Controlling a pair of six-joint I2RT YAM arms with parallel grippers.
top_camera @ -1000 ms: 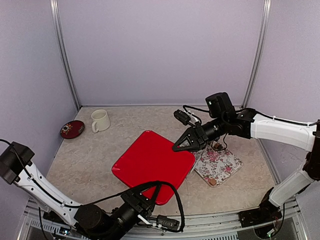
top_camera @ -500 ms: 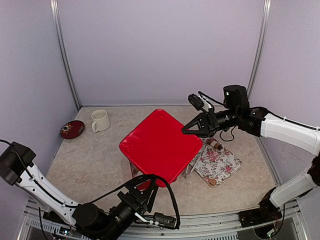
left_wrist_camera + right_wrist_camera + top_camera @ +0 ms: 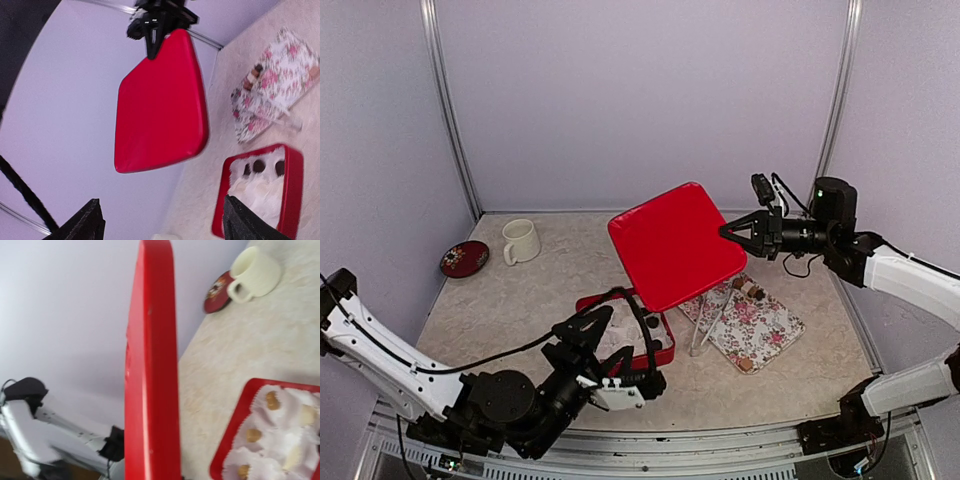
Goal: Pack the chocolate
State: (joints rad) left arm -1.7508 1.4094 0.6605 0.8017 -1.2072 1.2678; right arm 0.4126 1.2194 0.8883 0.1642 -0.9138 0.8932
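My right gripper (image 3: pixel 732 232) is shut on the edge of the red lid (image 3: pixel 675 245), holding it tilted in the air above the table. Under it sits the open red box (image 3: pixel 235 432) with its white crinkled liner (image 3: pixel 255 192). Several tan and cream chocolate pieces (image 3: pixel 272 400) lie in the liner cups, and dark ones (image 3: pixel 259 166) show in the left wrist view. More chocolate (image 3: pixel 748 288) rests on the floral tray (image 3: pixel 760 330). My left gripper (image 3: pixel 618 340) hovers open over the box's near side, holding nothing.
A cream mug (image 3: pixel 521 241) and a small red saucer (image 3: pixel 464 258) stand at the back left. The floral tray lies right of the box. A clear plastic piece (image 3: pixel 705 335) leans between box and tray.
The right gripper has lifted the lid up and toward the back right, uncovering the box. The left gripper has opened and moved forward over the box.
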